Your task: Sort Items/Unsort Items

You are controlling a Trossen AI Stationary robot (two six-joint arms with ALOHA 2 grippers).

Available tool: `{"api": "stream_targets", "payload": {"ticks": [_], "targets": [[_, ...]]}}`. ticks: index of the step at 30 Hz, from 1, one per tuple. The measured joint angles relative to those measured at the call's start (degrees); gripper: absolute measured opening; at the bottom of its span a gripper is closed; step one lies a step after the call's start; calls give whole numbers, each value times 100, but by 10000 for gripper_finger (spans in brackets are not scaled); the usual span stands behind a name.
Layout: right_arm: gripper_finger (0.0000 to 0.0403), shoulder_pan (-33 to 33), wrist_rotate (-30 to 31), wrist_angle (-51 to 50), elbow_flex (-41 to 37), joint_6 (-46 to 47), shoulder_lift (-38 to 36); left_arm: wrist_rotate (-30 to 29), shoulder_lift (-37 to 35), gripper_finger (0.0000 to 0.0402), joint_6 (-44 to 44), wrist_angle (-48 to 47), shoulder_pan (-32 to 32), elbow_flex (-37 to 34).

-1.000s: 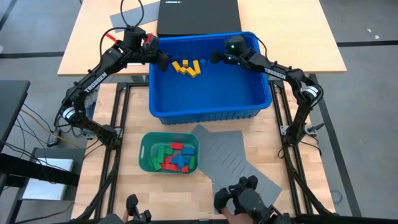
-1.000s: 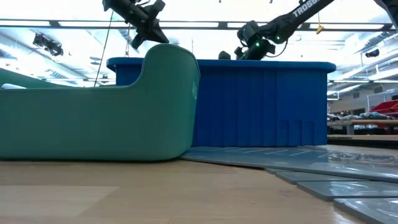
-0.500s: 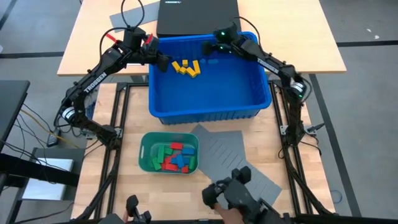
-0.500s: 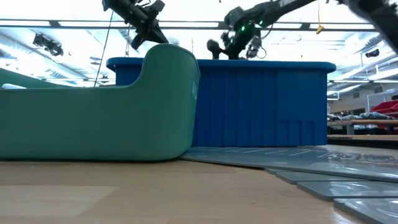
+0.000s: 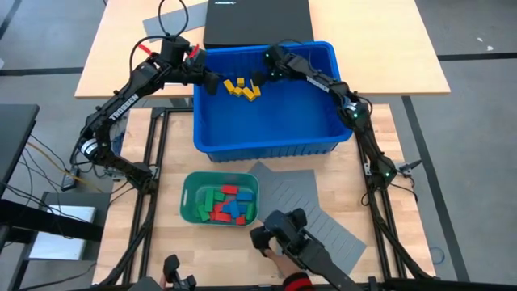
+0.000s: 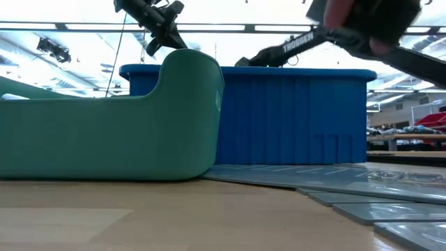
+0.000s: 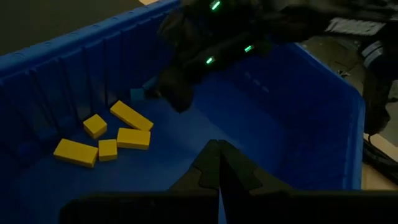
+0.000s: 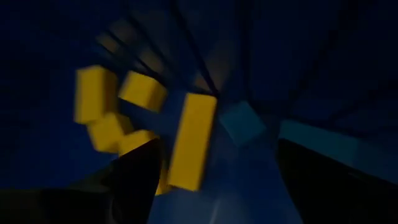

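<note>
While the left pincer (image 5: 212, 82) waits shut at the blue bin's (image 5: 339, 137) rim, the open right pincer (image 5: 260, 78) hangs just beside the yellow blocks (image 5: 242, 88), the nearest lying lengthwise between its fingers.

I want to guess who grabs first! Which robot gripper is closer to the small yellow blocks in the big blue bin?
The right gripper, open just beside the yellow blocks. The left gripper waits shut by the bin's left wall.

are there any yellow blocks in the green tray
No, the green tray holds only red, green and blue blocks; the yellow blocks lie in the blue bin.
</note>
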Motion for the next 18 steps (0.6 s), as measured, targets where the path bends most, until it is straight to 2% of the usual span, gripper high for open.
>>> {"api": "stream_targets", "payload": {"ticks": [6,12,18], "targets": [[329,-67,-272,279,-18,3,237,-1,-2,5,-4,-82,-1,-1],[330,-134,-295,705,-78,8,437,-4,-2,5,13,-106,1,-1],[322,-274,-250,537,-73,148,601,-4,-2,5,9,-140,0,-1]]}}
